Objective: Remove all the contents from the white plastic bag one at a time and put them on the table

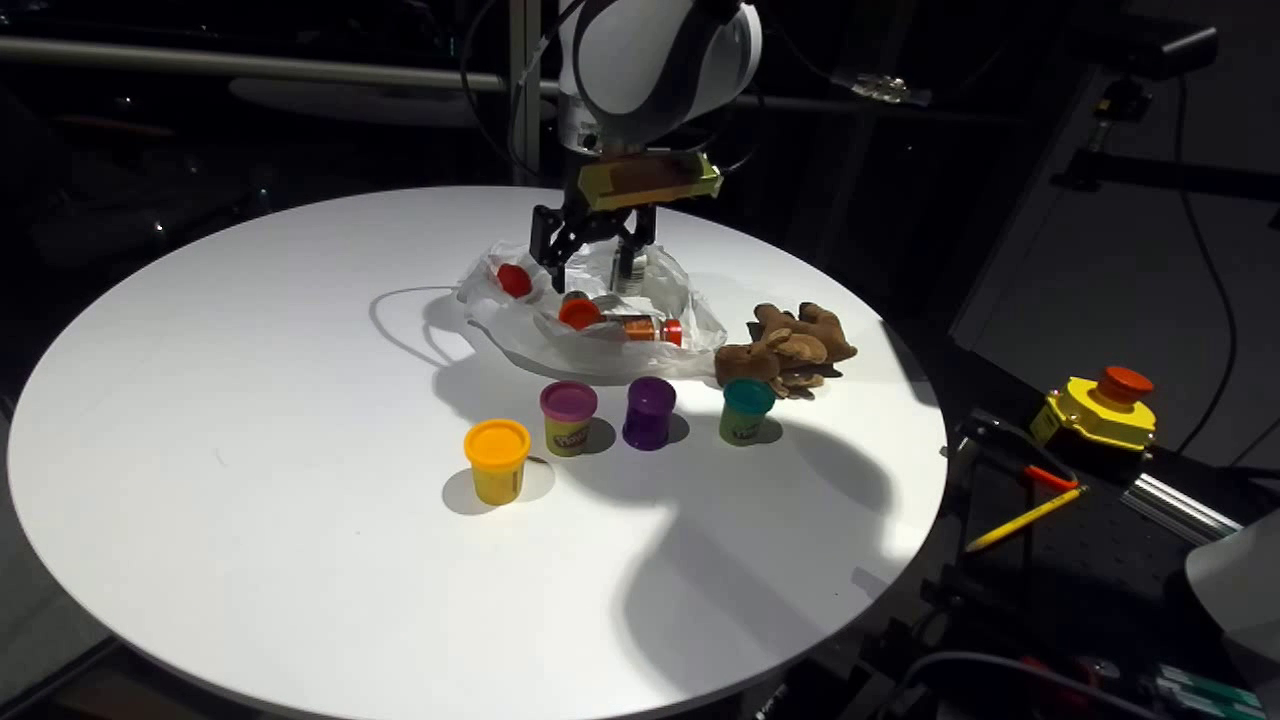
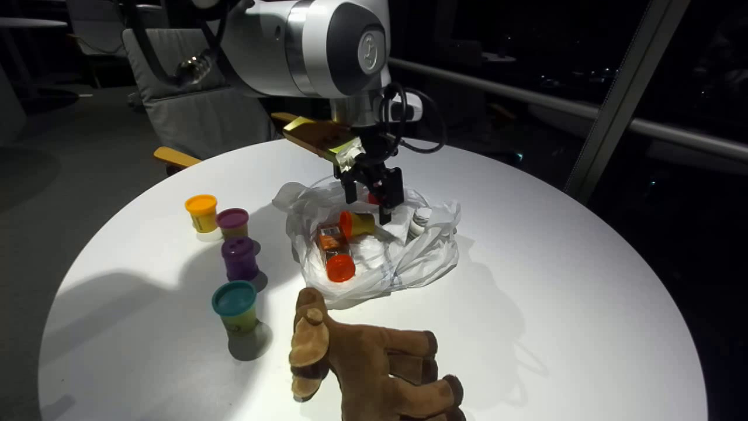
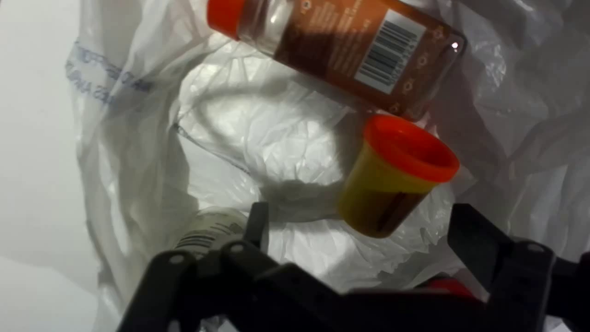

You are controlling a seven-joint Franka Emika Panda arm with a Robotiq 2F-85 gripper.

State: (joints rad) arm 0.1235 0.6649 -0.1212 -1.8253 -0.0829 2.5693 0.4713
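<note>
Gripper (image 1: 594,277) is over the bag (image 2: 429,263), jaws wide apart. Wrist view: red-lidded tub (image 3: 382,198) right of centre, tipped over in the bag, base end showing between the fingers with a gap either side. Bottle (image 3: 341,50) with a red cap lies on its side along the top of that view, right by the tub's lid; can't tell if they touch. Barcoded container (image 3: 209,230) at lower left, partly behind a finger. Red piece (image 3: 449,287) at lower right, mostly covered by the gripper, can't tell what it is.

Bag is crumpled, mouth spread, on the round table (image 1: 220,420), upper middle in an exterior view. Same view: orange tub (image 1: 497,465) left of centre, then pink-lidded tub (image 1: 569,418), purple tub (image 1: 648,415), teal-lidded tub (image 1: 747,412) going right, all upright on the table. Soft toy (image 1: 815,335), brown, lies just beside the bag, right of centre; contact unclear.

Further out: yellow box (image 1: 1090,415) with red button at far right, pencil (image 1: 1025,520) below it. Grey chair (image 2: 198,111) at upper left in an exterior view.
</note>
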